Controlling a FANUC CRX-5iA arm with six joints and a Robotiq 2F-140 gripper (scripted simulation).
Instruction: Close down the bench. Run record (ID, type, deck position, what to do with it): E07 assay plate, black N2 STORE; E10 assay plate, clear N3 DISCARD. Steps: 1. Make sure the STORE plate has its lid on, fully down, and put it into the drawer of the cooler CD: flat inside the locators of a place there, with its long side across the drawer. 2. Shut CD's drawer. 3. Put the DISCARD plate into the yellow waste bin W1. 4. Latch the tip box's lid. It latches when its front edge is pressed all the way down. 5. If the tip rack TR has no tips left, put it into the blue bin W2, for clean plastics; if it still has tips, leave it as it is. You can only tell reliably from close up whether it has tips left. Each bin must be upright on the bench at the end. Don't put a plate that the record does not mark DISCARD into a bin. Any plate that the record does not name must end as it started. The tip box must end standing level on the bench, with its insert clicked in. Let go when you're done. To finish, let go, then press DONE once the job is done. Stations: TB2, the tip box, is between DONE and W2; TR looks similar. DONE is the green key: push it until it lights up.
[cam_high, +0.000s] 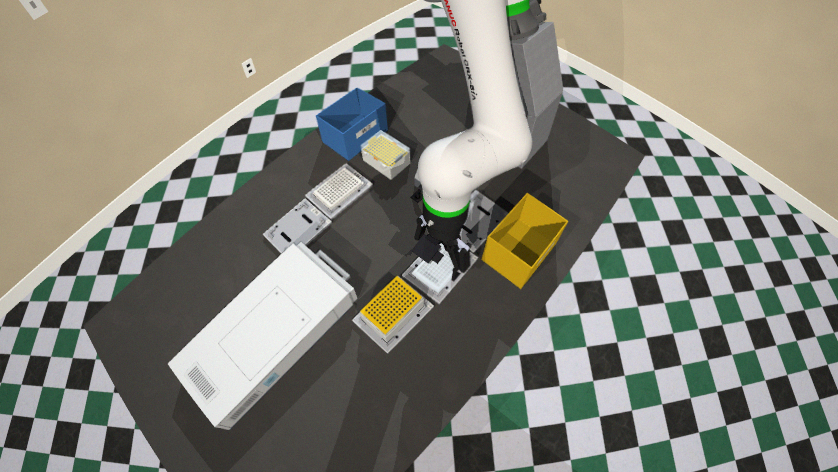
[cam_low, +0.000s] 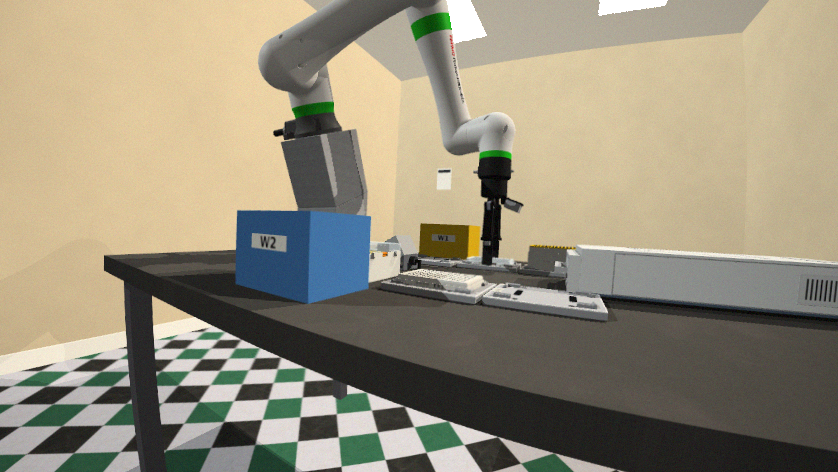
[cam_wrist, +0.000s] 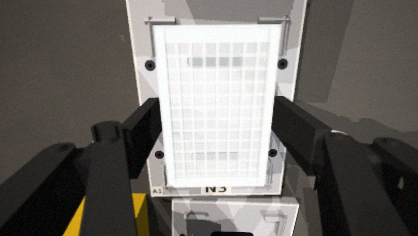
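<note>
In the wrist view the gripper (cam_wrist: 216, 131) fills the lower half of the frame, its two black fingers on either long side of the clear plate (cam_wrist: 216, 107) at mid-frame. The pads look to be at the plate's edges, though a firm clamp cannot be confirmed, so the jaws count as apart, holding nothing. The plate lies on its grey nest (cam_wrist: 295, 30), whose label at the bottom reads N3. A yellow strip shows at the lower left.

In the top view, the white cooler (cam_high: 263, 334) lies at the lower left of the bench (cam_high: 363, 410), drawer shut. Right of it, at lower centre, sits the rack (cam_high: 391, 304) with a yellow top. Just beyond it, the gripper (cam_high: 445, 260) stands over the clear plate (cam_high: 432, 274). The yellow bin (cam_high: 523, 239) stands upright just right of the gripper. At centre left, a bare nest (cam_high: 296, 225) lies beside a nest with a white plate (cam_high: 337, 188). Further up are the tip box (cam_high: 384, 153) and, touching it, the blue bin (cam_high: 350, 121).

In the exterior view the blue bin (cam_low: 302, 253), marked W2, stands at the left, and the arm (cam_low: 454, 99) reaches straight down at the centre.
</note>
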